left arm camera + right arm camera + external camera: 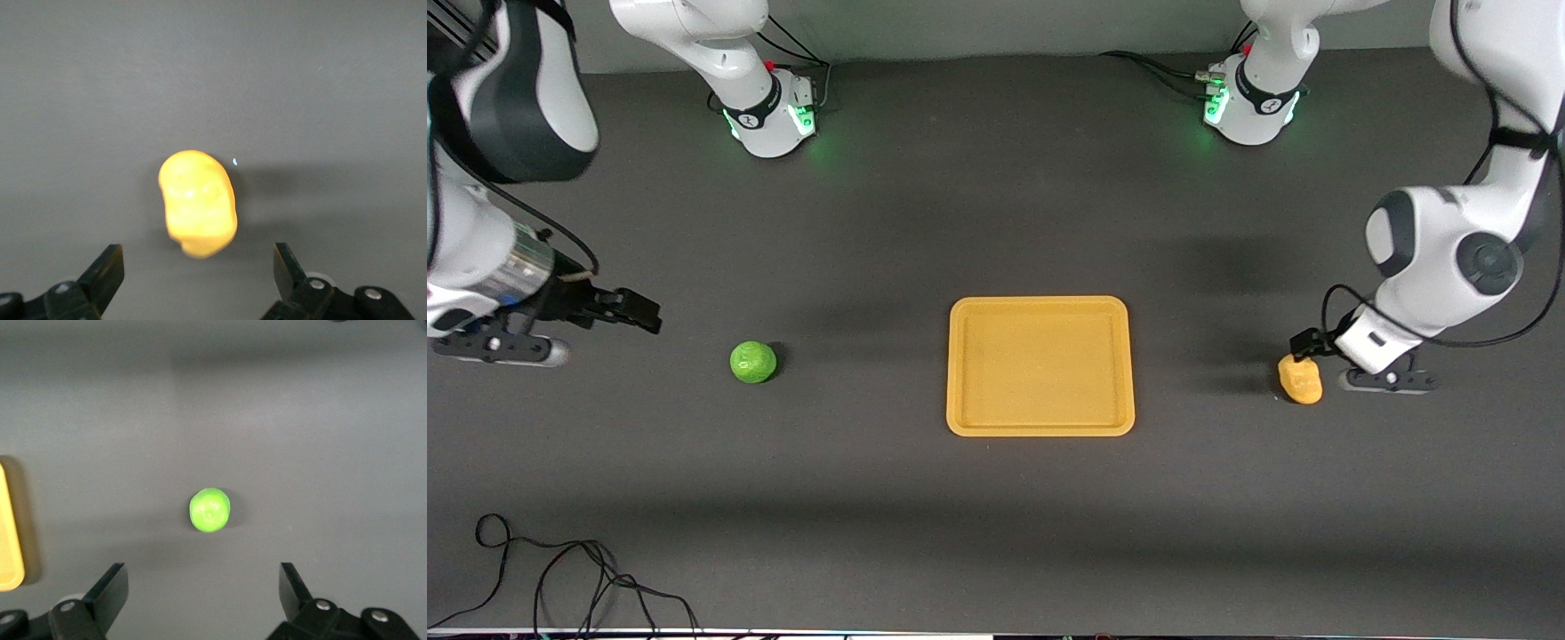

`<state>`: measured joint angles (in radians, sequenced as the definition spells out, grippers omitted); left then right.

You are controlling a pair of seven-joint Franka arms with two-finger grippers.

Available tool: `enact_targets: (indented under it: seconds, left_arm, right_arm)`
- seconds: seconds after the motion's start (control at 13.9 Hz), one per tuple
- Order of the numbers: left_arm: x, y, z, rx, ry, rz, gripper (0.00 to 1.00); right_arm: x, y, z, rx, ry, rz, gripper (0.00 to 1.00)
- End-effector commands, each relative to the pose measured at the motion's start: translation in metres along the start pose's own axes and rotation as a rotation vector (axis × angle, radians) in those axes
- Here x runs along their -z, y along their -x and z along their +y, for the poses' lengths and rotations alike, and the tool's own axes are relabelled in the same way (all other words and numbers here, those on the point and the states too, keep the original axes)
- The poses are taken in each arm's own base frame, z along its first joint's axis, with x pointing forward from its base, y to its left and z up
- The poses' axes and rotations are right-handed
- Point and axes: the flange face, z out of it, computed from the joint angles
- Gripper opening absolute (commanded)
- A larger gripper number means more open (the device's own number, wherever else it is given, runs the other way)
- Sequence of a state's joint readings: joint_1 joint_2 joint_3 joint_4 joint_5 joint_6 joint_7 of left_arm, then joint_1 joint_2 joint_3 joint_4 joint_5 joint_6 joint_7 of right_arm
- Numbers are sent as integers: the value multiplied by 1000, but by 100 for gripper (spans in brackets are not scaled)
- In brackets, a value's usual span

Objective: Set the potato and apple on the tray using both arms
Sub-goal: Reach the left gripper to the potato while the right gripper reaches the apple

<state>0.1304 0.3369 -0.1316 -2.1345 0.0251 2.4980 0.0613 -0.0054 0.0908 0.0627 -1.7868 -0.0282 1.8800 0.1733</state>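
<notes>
The mustard-yellow tray (1040, 365) lay bare at the table's middle. The green apple (753, 362) rested toward the right arm's end, the potato (1300, 380) toward the left arm's end, both well apart from the tray. The left gripper (199, 277) was held low over the potato, jaws apart. The right gripper (203, 593) was held high above the table, jaws apart.

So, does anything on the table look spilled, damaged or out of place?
Nothing stands out. The tray lies flat and square, holding nothing; the apple and potato sit intact on the table. Loose black cables lie near the front camera's edge.
</notes>
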Motion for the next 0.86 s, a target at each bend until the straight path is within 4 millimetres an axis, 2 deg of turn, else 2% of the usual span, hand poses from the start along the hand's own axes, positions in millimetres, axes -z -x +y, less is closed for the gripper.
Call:
enact_targets:
  seconds: [0.0,0.07,0.14,0.22,0.29,0.43,0.5,0.58,0.72,0.79]
  left_arm:
    - [-45,-4,6,-18,-5,9,100]
    - [-52,-3,6,-17,-4,6,92]
    - [-52,-3,6,-16,-4,6,77]
    - [-51,-3,7,-15,-4,5,58]
    - [-50,-4,8,-6,-4,8,42]
    - [-44,-6,19,-11,-6,12,23]
    - [-34,-8,24,7,-8,22,18]
    - [-23,-10,35,31,-10,26,18]
    - [6,-11,75,77,-16,17,18]
    - [20,-9,101,102,-22,3,18]
  right_arm:
    - [-42,10,-2,1,0,15,100]
    - [-68,15,-3,4,-9,63,100]
    - [-93,23,-3,4,-19,108,100]
    - [-114,28,-1,4,-21,109,100]
    - [-135,29,-2,7,-17,82,100]
    - [-189,30,-5,-2,-8,-13,100]
    - [-213,28,-9,3,-6,-47,100]
    - [-227,25,-9,0,-6,-59,100]
    - [-260,25,-10,-1,-12,-55,100]
    - [-273,25,-10,-1,-15,-54,100]
